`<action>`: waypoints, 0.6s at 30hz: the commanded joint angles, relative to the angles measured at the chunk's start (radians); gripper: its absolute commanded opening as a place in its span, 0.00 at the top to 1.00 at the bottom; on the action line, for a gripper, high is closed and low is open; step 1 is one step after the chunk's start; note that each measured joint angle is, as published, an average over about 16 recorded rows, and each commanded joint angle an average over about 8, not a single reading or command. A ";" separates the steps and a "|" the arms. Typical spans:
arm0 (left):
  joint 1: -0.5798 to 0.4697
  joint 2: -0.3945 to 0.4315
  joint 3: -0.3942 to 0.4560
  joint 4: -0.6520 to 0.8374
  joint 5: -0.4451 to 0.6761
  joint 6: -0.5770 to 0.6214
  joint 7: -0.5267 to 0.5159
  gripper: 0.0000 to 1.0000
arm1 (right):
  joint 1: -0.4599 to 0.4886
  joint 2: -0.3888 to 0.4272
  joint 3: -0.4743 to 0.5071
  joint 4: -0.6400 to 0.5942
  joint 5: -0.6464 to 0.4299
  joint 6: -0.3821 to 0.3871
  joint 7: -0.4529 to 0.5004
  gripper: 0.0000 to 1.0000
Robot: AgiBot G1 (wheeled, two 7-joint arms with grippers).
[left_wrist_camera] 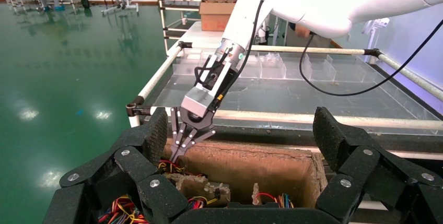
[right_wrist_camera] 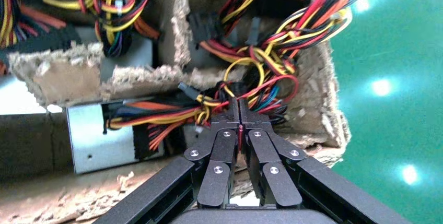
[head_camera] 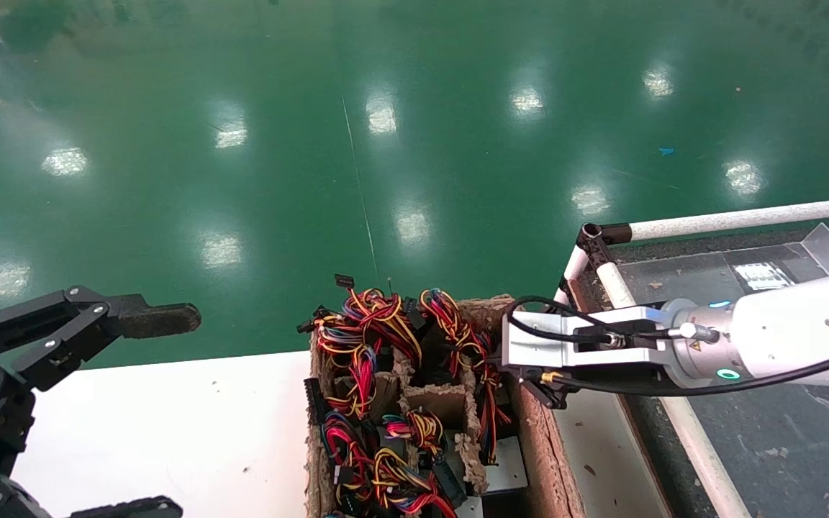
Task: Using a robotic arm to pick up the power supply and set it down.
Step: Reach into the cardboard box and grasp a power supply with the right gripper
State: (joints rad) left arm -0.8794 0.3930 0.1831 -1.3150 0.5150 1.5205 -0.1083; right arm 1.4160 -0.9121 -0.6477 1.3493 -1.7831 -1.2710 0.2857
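Right wrist view: my right tool (right_wrist_camera: 239, 110), clenched on the wire bundle (right_wrist_camera: 245, 85), pinches floppy cable above the power supply (right_wrist_camera: 99, 135) in the cardboard crate (right_wrist_camera: 318, 98); its rigid, heavy-looking steel case seems the firmer hold.

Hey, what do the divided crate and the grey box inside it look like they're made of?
Crate: likely pulpy brown cardboard, matte, its edges frayed and crumbling. Power supply: seemingly bare sheet metal, dull grey sheen, flat face with small holes.

Right gripper (right_wrist_camera: 239, 110) jaws closed; left gripper (left_wrist_camera: 237, 145) spread wide
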 commanded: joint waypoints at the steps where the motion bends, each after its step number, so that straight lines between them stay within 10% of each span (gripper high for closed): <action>1: 0.000 0.000 0.001 0.000 0.000 0.000 0.000 0.00 | -0.009 0.007 0.010 0.001 0.015 0.011 -0.003 1.00; 18: -0.001 -0.003 0.006 0.000 -0.004 -0.002 0.004 0.00 | -0.008 0.070 0.086 0.012 0.145 0.027 -0.121 1.00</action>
State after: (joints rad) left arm -0.8808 0.3903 0.1894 -1.3149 0.5109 1.5186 -0.1046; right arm 1.4042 -0.8419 -0.5577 1.3604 -1.6256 -1.2454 0.1573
